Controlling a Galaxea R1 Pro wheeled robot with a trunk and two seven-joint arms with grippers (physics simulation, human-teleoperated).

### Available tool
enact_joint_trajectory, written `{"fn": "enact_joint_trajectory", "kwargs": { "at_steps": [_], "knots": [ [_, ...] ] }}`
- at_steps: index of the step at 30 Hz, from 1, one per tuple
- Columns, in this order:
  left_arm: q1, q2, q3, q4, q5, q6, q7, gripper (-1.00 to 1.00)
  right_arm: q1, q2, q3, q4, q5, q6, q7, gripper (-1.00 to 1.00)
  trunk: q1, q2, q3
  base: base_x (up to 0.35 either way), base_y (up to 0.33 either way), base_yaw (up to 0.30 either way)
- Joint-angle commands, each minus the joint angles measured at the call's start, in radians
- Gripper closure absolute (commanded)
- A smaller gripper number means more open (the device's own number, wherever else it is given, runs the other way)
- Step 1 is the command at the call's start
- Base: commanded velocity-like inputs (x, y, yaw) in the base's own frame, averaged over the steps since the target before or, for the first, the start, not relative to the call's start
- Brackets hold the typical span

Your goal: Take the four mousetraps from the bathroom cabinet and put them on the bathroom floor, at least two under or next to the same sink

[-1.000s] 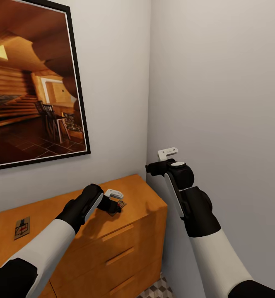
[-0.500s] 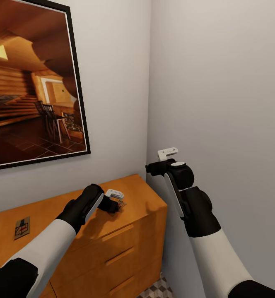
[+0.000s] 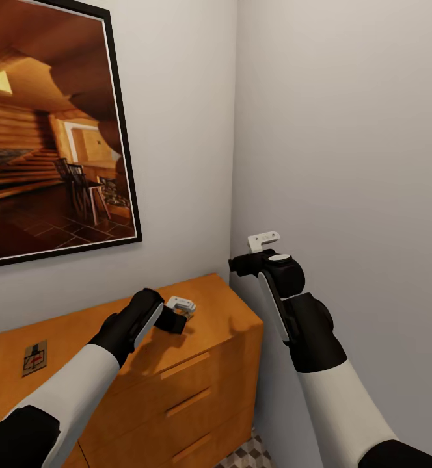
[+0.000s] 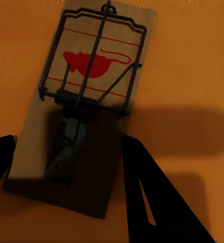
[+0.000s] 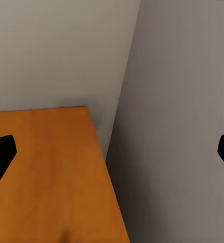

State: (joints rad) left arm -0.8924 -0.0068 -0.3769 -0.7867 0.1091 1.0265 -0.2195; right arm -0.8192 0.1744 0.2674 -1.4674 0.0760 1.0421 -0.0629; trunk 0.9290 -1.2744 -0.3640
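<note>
Since a second ago the left gripper (image 3: 181, 322) has closed on the trap at the right part of the cabinet (image 3: 209, 370) top, and its body is now covering that trap in the head view, where it was showing just past the fingertips before.

On the far left of the cabinet top, another trap (image 3: 34, 358) is lying flat, well apart from the left arm. Above it, a framed picture (image 3: 53, 130) of a wooden interior is hanging on the wall behind the cabinet.

In the left wrist view, the trap (image 4: 86, 101) between the fingers is being taken up off the orange wood, its red mouse print and dark wire bar facing up. The two dark fingers (image 4: 157, 197) have closed in, one on each long side of the slab, and they are holding it.

Right of the cabinet, the right gripper (image 3: 239, 263) is hovering in the wall corner above the cabinet's right end, clear of the top. Its finger (image 5: 0, 152) tips are showing at opposite edges of the right wrist view, spread wide and empty, with the cabinet corner and grey walls between them.

Below the cabinet's right end, a strip of cube-patterned floor (image 3: 248, 455) is peeking out.
</note>
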Motion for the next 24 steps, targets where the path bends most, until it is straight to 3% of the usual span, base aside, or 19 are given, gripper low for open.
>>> {"fn": "enact_joint_trajectory", "kwargs": {
  "at_steps": [1,10,16,19,24],
  "knots": [
    [0.000,0.001,-0.002,0.087,0.009,0.004,0.002,1.00,-0.001,0.000,0.001,-0.001,0.007,0.005,0.001,-1.00,0.000,-0.001,-0.001,0.000,0.000,0.000],
    [0.000,0.000,-0.002,0.046,0.005,0.005,0.004,1.00,-0.001,0.000,0.001,-0.001,0.006,0.005,0.001,-1.00,0.000,-0.001,-0.001,0.000,0.000,0.000],
    [0.000,0.004,-0.003,-0.157,0.001,0.020,0.002,1.00,-0.001,0.000,-0.001,-0.001,0.002,0.005,0.001,-1.00,0.000,-0.001,-0.001,0.000,0.000,0.000],
    [0.000,0.004,-0.003,-0.220,0.002,0.021,0.002,1.00,-0.002,0.000,-0.003,-0.002,0.001,0.005,0.001,-1.00,0.000,-0.001,-0.001,0.000,0.000,0.000],
    [0.000,0.004,-0.005,-0.245,0.004,0.021,0.002,1.00,-0.001,0.000,-0.034,-0.005,-0.002,0.005,-0.003,-1.00,0.000,-0.001,-0.001,0.000,0.000,0.000]
  ]
}}
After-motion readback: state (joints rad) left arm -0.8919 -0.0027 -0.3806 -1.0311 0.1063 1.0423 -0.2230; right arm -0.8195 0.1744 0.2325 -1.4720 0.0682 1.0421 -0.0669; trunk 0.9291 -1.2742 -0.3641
